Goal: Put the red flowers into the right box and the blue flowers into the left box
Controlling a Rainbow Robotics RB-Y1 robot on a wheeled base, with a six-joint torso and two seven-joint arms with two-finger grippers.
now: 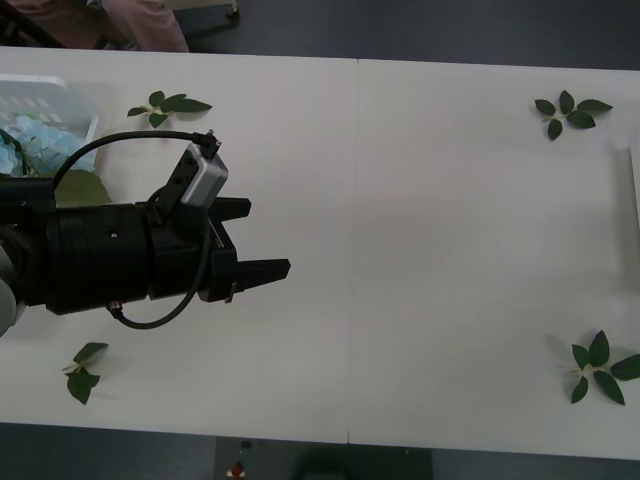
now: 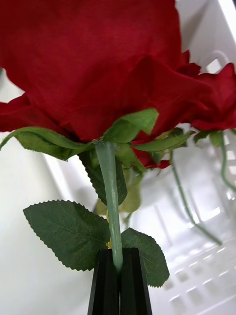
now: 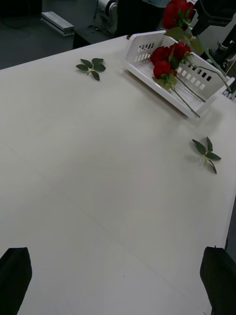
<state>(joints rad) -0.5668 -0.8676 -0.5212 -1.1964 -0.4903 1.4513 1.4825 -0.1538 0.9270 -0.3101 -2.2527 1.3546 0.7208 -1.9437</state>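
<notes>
The left gripper hovers over the white table at about nine o'clock in the front view, its black fingers spread wide with nothing between them. Beyond it, at ten o'clock, the left box sits at the table's edge with the blue flowers lying inside.

The right gripper is clamped on the thin green stem of a red rose, high on the stem, with the bloom held over the right box. In the left wrist view that box lies at one o'clock with other red flowers already in it, stems trailing over its rim.

The risk, I judge, lies in the release: the bloom is heavy and, though the grip sits close to it, the rose may swing and tip over the rim, or its leaves may catch on the fingers.

Loose leaf sprigs dot the table near its corners. Past the far edge the floor is dark, with equipment standing near the box.
</notes>
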